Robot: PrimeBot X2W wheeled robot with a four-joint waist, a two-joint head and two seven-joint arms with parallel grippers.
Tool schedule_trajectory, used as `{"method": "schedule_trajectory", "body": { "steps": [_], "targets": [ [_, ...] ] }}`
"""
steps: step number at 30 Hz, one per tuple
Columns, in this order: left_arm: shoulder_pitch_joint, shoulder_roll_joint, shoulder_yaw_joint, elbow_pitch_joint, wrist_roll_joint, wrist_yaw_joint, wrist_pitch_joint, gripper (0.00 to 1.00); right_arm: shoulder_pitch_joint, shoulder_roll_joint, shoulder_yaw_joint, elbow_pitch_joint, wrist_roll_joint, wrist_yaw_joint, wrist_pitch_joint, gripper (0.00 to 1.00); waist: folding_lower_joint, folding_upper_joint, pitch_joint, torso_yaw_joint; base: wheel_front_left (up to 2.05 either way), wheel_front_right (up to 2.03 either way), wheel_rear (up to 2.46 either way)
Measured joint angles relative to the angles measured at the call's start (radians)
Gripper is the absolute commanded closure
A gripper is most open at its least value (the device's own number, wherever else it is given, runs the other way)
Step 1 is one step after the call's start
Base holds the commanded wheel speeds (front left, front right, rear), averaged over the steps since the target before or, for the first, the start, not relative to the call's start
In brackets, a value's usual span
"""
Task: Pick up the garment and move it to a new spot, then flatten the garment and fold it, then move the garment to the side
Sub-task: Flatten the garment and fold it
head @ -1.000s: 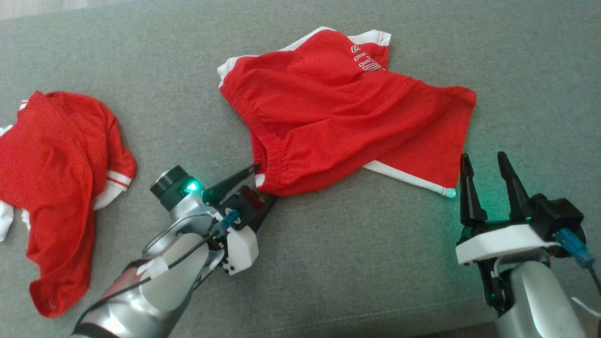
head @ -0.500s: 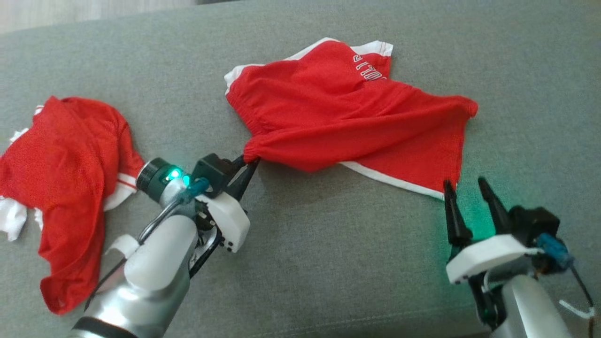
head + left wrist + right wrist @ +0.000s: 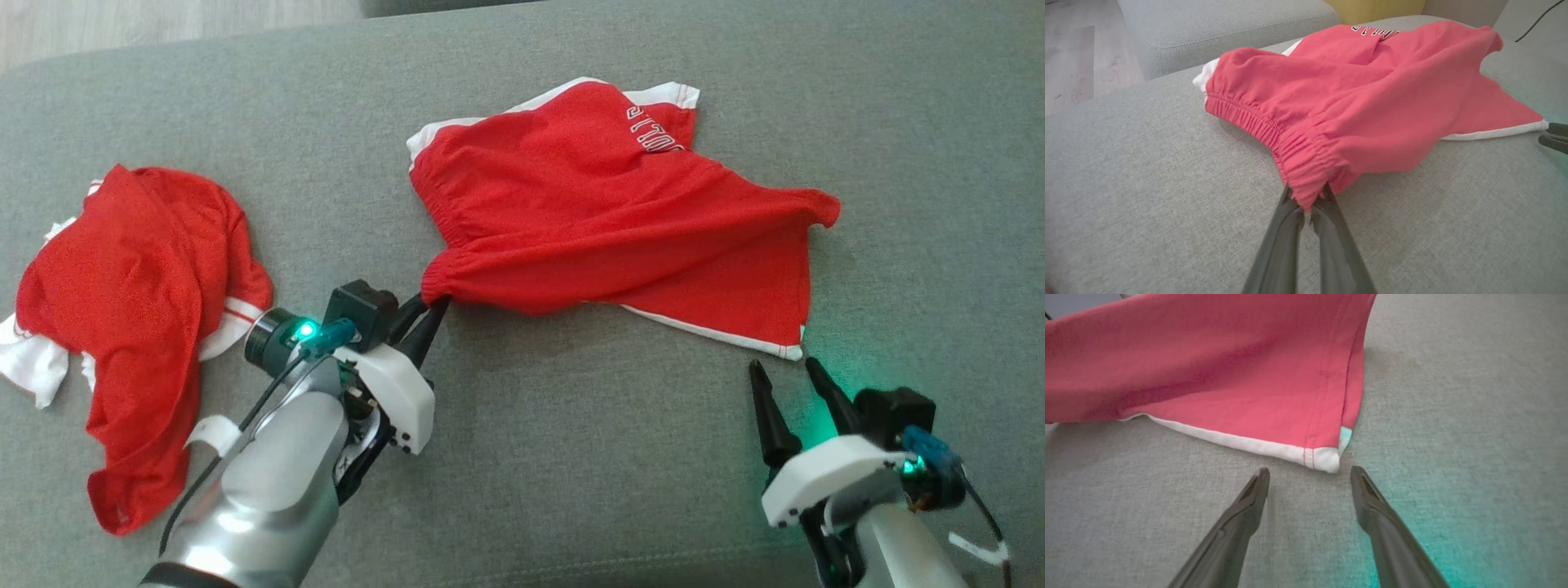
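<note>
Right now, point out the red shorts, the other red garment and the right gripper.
red shorts (image 3: 588, 204), head view, middle of the fabric
other red garment (image 3: 139, 269), head view, middle of its crumpled body
right gripper (image 3: 782, 365), head view, midway between its open jaws

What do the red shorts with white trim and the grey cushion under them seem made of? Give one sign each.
Red shorts: soft matte knit, perhaps cotton jersey; it drapes and gathers at the waistband. Grey cushion: matte woven upholstery fabric; flecked weave shows.

Matt cloth on coarse woven upholstery.
Red shorts (image 3: 620, 220): soft matt knit, gathered waistband, smooth white trim; grey cushion (image 3: 571, 457): rough weave; left forearm (image 3: 269, 490): glossy silver shell; floor (image 3: 1069, 61): wood-look planks.
</note>
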Motion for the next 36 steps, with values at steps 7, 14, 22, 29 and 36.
{"method": "schedule_trajectory", "body": {
  "steps": [7, 14, 22, 29, 36],
  "targets": [
    [-0.007, 0.0, -0.026, 0.005, -0.023, 0.0, 0.0, 1.0, -0.058, 0.0, 0.001, 0.052, -0.021, 0.0, -0.015, 0.0, 0.0, 0.0, 0.01, 0.011, 0.0, 0.0, 0.0],
    [-0.027, 0.001, -0.033, 0.01, -0.034, 0.0, 0.0, 1.0, -0.088, 0.0, 0.003, 0.093, -0.03, 0.0, -0.025, 0.61, 0.0, 0.0, 0.016, 0.018, 0.0, 0.0, 0.0],
    [-0.027, 0.007, -0.04, 0.032, -0.034, 0.0, 0.0, 1.0, -0.109, -0.001, 0.015, 0.124, -0.024, 0.0, -0.026, 1.0, 0.0, 0.0, 0.0, 0.013, 0.0, 0.0, 0.0],
    [-0.042, 0.03, -0.04, 0.064, -0.034, -0.007, 0.0, 1.0, -0.124, -0.1, 0.103, 0.066, 0.028, 0.0, -0.006, 1.0, 0.0, 0.0, -0.044, -0.002, 0.0, 0.0, 0.0],
    [-0.05, 0.038, -0.054, 0.059, -0.066, -0.007, 0.008, 1.0, -0.17, -0.235, 0.201, -0.109, 0.089, 0.0, 0.053, 1.0, 0.0, 0.0, -0.112, -0.014, 0.0, 0.0, 0.0]
  ]
}}
